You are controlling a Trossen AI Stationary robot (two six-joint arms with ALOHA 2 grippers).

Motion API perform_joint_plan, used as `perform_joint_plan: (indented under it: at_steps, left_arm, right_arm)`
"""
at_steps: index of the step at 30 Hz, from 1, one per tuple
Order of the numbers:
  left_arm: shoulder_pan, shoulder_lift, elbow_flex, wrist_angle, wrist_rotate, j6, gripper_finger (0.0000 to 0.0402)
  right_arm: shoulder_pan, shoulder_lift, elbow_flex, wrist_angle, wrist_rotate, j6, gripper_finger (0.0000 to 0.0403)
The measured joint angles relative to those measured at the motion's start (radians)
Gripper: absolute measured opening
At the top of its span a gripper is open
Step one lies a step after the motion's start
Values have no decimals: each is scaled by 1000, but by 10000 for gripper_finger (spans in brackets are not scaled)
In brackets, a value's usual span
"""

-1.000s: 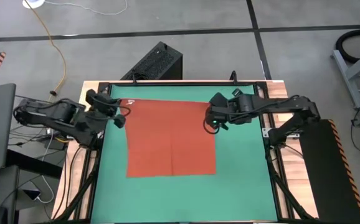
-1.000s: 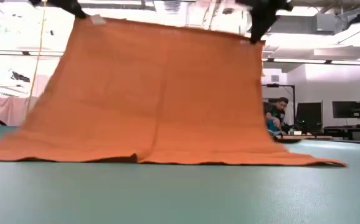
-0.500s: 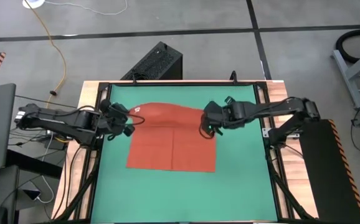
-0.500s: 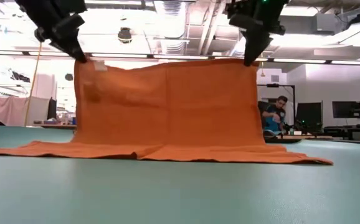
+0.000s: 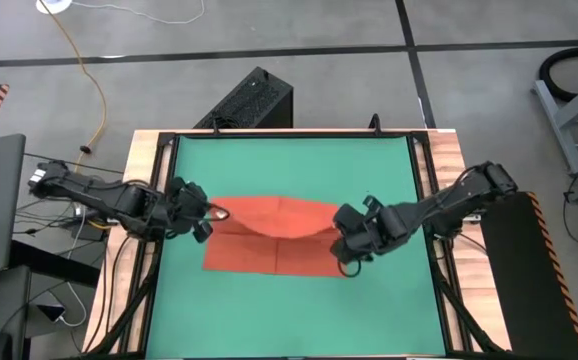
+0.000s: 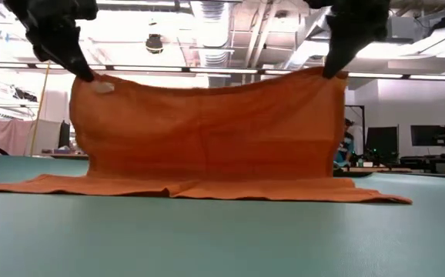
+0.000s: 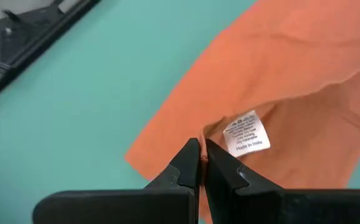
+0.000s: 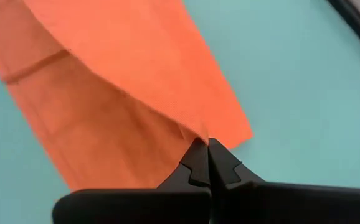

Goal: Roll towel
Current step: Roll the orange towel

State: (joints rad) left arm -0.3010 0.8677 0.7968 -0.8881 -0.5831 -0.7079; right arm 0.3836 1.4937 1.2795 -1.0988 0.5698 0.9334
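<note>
The orange-red towel (image 5: 274, 235) lies with its near part flat on the green mat (image 5: 289, 310), while its far edge is raised and carried over toward the near side. In the low view the towel (image 6: 207, 138) hangs like a curtain between both grippers, its top edge sagging a little in the middle. My left gripper (image 5: 204, 215) is shut on the corner with the white tag (image 7: 247, 132). My right gripper (image 5: 344, 245) is shut on the other raised corner. My left gripper pinches the towel's raised corner (image 7: 203, 155), right beside the tag, between its two fingers, which slant down from the table's left. The cloth hangs below the fingers (image 6: 88, 75). The towel's near edge (image 6: 207, 191) rests on the mat. My right gripper pinches the opposite raised corner (image 8: 205, 138) between its two fingers, which slant down from the table's right. The cloth hangs below the fingers (image 6: 332, 73), fairly stretched toward the other corner. The lower part lies on the mat.
The mat has bare room on the near side (image 5: 289, 320) and the far side (image 5: 289, 160) of the towel. A black box (image 5: 249, 100) stands on the floor beyond the far edge. A person (image 6: 349, 142) sits in the room behind the table.
Both grippers have sunk and gone toward the table's near edge, staying shut on the corners; the right one went farther. The towel's raised far edge has come over its near part and hangs lower, with a slight sag. The near edge has stayed on the mat.
</note>
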Motion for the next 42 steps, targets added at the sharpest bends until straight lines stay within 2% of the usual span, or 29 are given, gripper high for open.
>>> perform_joint_plan:
  at_steps: [8,16,22,33,42]
  left_arm:
    - [-137,2,0,-9,-4,-125,0]
    - [-201,2,0,-95,-32,-221,0]
    - [-242,18,0,-116,1,-297,0]
    - [-313,186,0,-110,88,-355,0]
    - [-366,282,0,49,142,-309,0]
  right_arm:
    - [85,0,-41,25,1,122,0]
    - [85,0,-139,228,-64,87,0]
    - [86,0,-162,250,-91,89,0]
    - [97,0,-162,289,-125,88,0]
    - [158,0,-162,314,-131,94,0]
